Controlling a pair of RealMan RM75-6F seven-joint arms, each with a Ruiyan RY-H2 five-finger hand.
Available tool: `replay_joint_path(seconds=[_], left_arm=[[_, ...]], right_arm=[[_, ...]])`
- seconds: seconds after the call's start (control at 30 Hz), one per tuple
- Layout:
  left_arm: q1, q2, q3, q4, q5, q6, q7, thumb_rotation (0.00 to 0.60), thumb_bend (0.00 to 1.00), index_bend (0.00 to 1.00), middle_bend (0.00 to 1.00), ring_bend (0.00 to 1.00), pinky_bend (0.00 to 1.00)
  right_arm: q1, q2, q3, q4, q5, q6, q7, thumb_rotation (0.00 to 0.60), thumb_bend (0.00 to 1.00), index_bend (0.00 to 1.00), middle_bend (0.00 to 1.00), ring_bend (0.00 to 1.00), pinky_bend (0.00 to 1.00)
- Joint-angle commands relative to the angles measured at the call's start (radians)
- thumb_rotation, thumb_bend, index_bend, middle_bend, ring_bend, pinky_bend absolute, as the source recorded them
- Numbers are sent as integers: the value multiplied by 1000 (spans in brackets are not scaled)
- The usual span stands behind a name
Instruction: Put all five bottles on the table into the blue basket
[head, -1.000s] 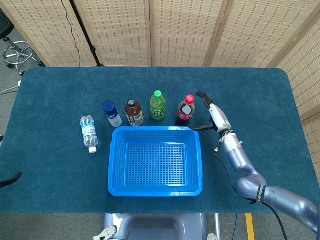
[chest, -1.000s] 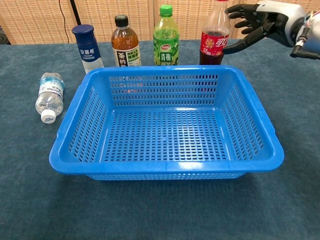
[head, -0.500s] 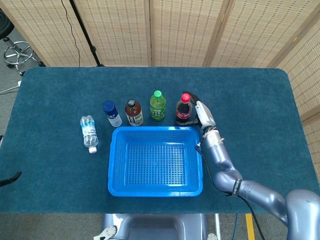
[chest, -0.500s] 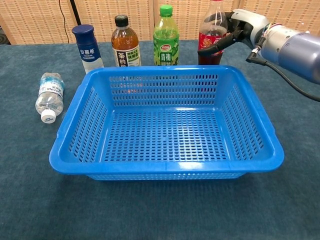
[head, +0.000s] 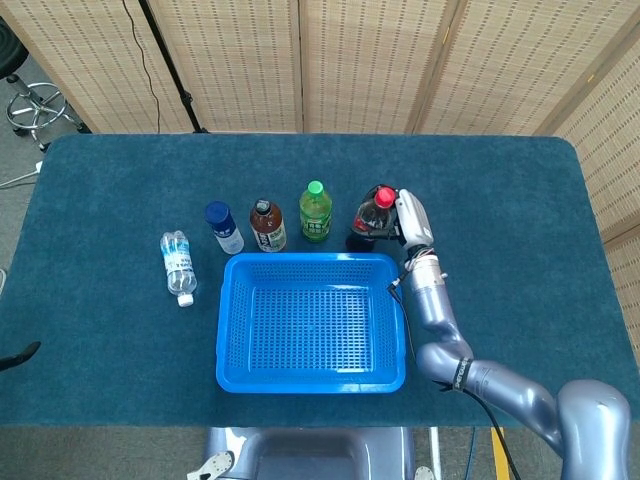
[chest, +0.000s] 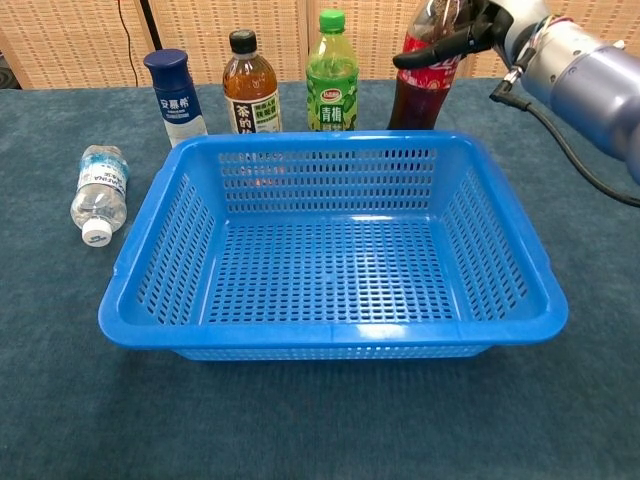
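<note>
My right hand (head: 407, 216) (chest: 478, 27) grips the red-capped cola bottle (head: 367, 224) (chest: 413, 88) near its top, just behind the blue basket's (head: 310, 258) (chest: 330, 141) far right corner. The bottle leans, its cap toward the hand. Upright in a row behind the basket stand a green bottle (head: 316, 213) (chest: 332, 78), a brown tea bottle (head: 267, 227) (chest: 251, 88) and a blue-capped white bottle (head: 224, 229) (chest: 174, 96). To the basket's left a clear water bottle (head: 178, 265) (chest: 100, 190) lies on its side. The basket holds nothing. Only a dark tip of my left hand (head: 20, 356) shows at the frame's left edge.
The dark blue table cloth (head: 520, 200) stretches to the right and behind the bottles. Folding screens (head: 350, 60) stand behind the table, and a stool (head: 35, 105) sits on the floor at the far left.
My right hand moved in from the right and closed on the cola bottle. The bottle now leans and sits higher in the chest view. The other bottles and basket stayed put.
</note>
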Motion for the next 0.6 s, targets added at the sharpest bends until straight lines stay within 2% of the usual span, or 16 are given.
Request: replay_joint_path(seconds=[0.03, 0.2, 0.33, 0.4, 0.6], left_arm=[[3, 2, 1, 0, 2, 3, -7, 600, 3, 0, 0, 0, 0], [6, 9, 3, 1, 9, 7, -26, 600, 3, 0, 0, 0, 0], [9, 14, 8, 1, 15, 9, -38, 600, 3, 0, 0, 0, 0], [10, 16, 11, 0, 16, 8, -39, 600, 3, 0, 0, 0, 0], [17, 17, 15, -2, 30, 23, -45, 600, 3, 0, 0, 0, 0]], right_arm=[[-22, 75, 30, -134, -30, 52, -28, 600, 189, 629, 701, 632, 709], [-72, 208, 61, -401, -32, 102, -101, 600, 190, 629, 701, 632, 708], [-124, 305, 65, -603, -25, 139, -162, 600, 207, 627, 701, 633, 708], [-144, 337, 55, -665, -28, 155, -192, 600, 211, 627, 701, 636, 708], [-192, 377, -2, -757, -34, 161, -202, 600, 211, 628, 702, 638, 709]])
